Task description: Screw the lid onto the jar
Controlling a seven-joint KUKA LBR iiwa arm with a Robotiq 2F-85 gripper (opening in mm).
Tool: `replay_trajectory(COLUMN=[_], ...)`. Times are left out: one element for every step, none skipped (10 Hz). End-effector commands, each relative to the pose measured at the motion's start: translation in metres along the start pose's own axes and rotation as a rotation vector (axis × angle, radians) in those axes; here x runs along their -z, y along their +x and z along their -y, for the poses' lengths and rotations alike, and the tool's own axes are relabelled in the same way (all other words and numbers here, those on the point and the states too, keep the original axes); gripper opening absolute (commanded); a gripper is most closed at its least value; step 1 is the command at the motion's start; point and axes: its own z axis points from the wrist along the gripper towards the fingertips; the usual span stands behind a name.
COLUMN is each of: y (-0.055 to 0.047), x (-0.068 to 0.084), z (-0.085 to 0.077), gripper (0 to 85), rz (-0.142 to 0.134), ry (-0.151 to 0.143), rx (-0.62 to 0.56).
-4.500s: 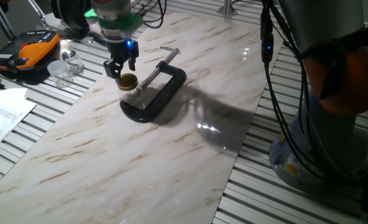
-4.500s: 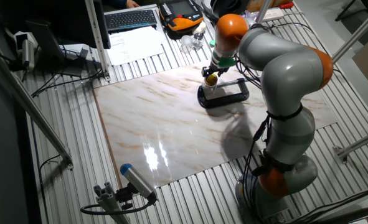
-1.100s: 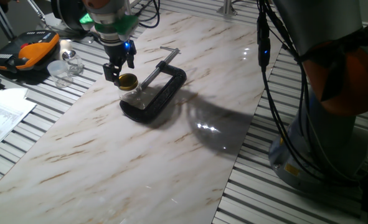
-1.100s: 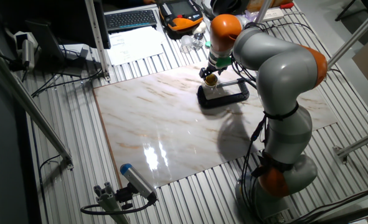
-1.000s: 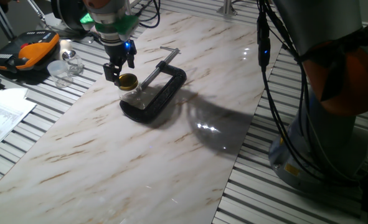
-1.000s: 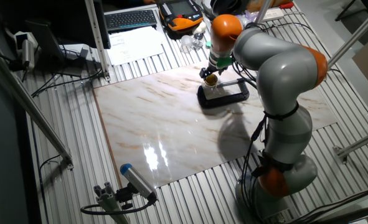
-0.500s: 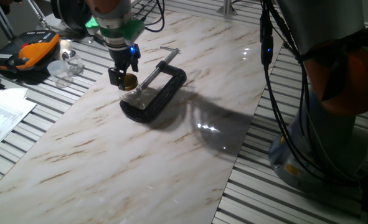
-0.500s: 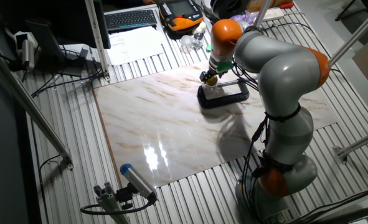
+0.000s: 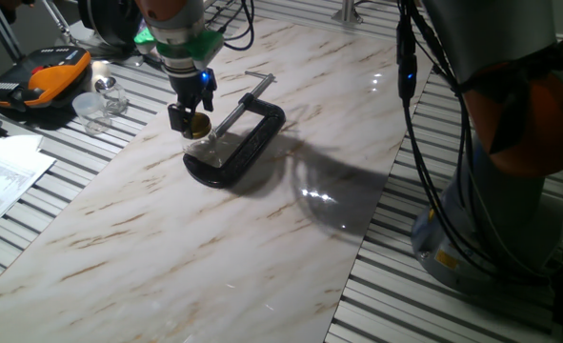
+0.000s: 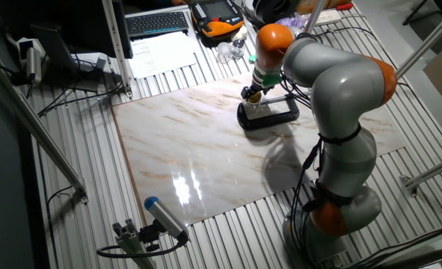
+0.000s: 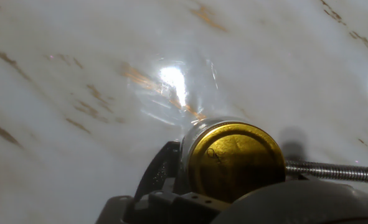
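A marble table. Toward its far edge a jar (image 9: 203, 146) stands held in a black C-clamp (image 9: 238, 143), with the gold lid (image 11: 236, 160) sitting on its mouth. The gripper (image 9: 190, 116) is down around the lid; whether its fingers are pressing on it I cannot tell. If the lid sits tilted, turning could cross-thread it, or the fingers could slip on the shiny metal.

You see a marble-patterned board (image 9: 262, 210) lying on a slatted metal table (image 9: 433, 305). At upper centre of the board lies a black C-clamp (image 9: 248, 143). At far left, paper (image 9: 5, 181) and an orange-black case (image 9: 38, 81) lie on the slats.
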Motion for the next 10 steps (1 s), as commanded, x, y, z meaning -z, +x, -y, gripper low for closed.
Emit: replay_trajectory(y=[-0.0002,-0.0005,-0.0010,-0.0013,-0.0017,-0.0023,-0.0019,-0.0029,-0.0050,-0.0065], x=[-0.0003,-0.0009,-0.0017,-0.0021,-0.0023,-0.0027,-0.0016,0.0002,0.0024,0.0044], z=[-0.0003,-0.0005,-0.0009,-0.0011,-0.0012,-0.0011,-0.0009,0.0002,0.0020,0.0028], gripper=[85.0,85.0,85.0,85.0,85.0,85.0,85.0,85.0,85.0,85.0], rz=[0.000,0.000,0.000,0.001,0.005,0.005,-0.001,-0.006,-0.012,-0.017], ry=[-0.001,-0.004,-0.006,-0.007,-0.003,0.001,-0.002,-0.005,-0.008,-0.001], rx=[0.002,0.005,0.006,0.006,0.003,0.001,-0.001,-0.003,-0.003,0.001])
